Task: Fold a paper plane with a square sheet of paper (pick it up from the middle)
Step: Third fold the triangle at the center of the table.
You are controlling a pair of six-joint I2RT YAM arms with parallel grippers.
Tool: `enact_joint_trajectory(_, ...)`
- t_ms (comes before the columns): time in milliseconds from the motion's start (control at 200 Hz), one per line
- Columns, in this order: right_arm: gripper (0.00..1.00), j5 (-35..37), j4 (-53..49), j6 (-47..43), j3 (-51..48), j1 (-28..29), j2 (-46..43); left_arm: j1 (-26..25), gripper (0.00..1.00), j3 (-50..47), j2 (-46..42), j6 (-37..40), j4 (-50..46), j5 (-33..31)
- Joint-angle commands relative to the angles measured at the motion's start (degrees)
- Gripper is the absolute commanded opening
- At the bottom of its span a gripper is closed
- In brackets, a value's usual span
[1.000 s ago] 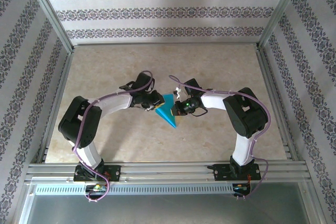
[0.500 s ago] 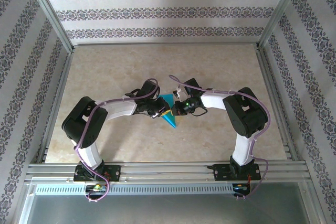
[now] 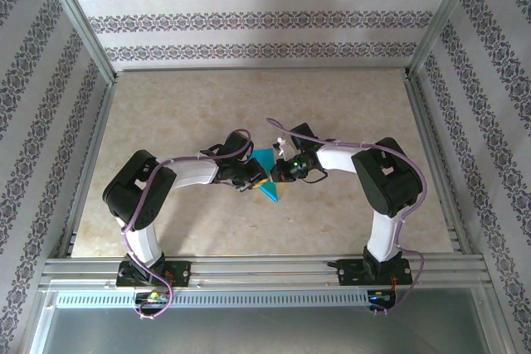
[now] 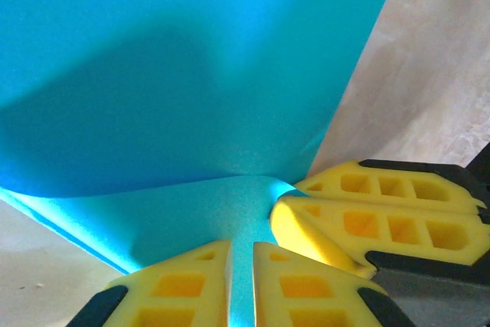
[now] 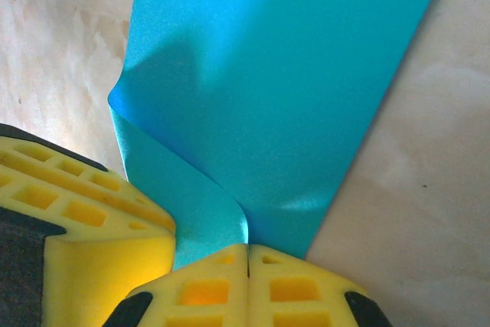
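Observation:
The square sheet of paper [image 3: 267,173] is teal-blue and folded into a pointed wedge, its tip toward the near edge, at the middle of the table. My left gripper [image 3: 255,178] comes from the left and is partly closed around a curled flap of the paper [image 4: 191,74], which runs between its yellow fingers [image 4: 184,281]. My right gripper [image 3: 280,173] comes from the right and is shut on the paper's folded edge [image 5: 283,89], its pads [image 5: 295,281] pressed together. The two grippers nearly touch: the right fingers [image 4: 367,220] sit beside my left ones.
The marble-look table [image 3: 249,113] is bounded by aluminium rails [image 3: 265,264] at the near edge and by patterned walls [image 3: 257,18] at the back and sides. Free room lies behind and to both sides of the arms.
My left gripper has slid right toward the right gripper and partly closed around the paper. Less of the blue wedge shows now. The right arm has stayed put.

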Motion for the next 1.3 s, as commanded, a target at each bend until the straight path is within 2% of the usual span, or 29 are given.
enact_joint_trajectory(0,0.01,2.8,-2.8,-1.0,0.4,0.6,2.4,-0.6,0.16,-0.9,0.5,-0.5,-0.8,-1.1)
enact_joint_trajectory(545,0.02,2.8,-3.1,-0.8,0.8,0.7,2.8,-0.5,0.16,-1.7,1.7,-0.5,-1.0,-2.0)
enact_joint_trajectory(804,0.05,2.2,-3.1,-0.2,1.1,0.6,1.6,-0.5,0.16,-1.8,2.8,-0.4,-1.8,-2.2)
enact_joint_trajectory(934,0.09,1.1,-3.1,1.2,2.0,0.3,-0.5,-0.5,0.15,-2.2,3.0,-0.4,-2.3,-2.6)
enact_joint_trajectory(1119,0.22,0.0,-2.8,4.2,1.4,-0.9,-7.0,-0.5,0.15,-2.9,3.3,-0.5,-2.5,-2.8)
enact_joint_trajectory(1294,0.21,-0.8,-2.7,6.5,-3.0,-0.8,-12.1,-0.5,0.13,-3.0,3.7,-0.5,-2.2,-2.6)
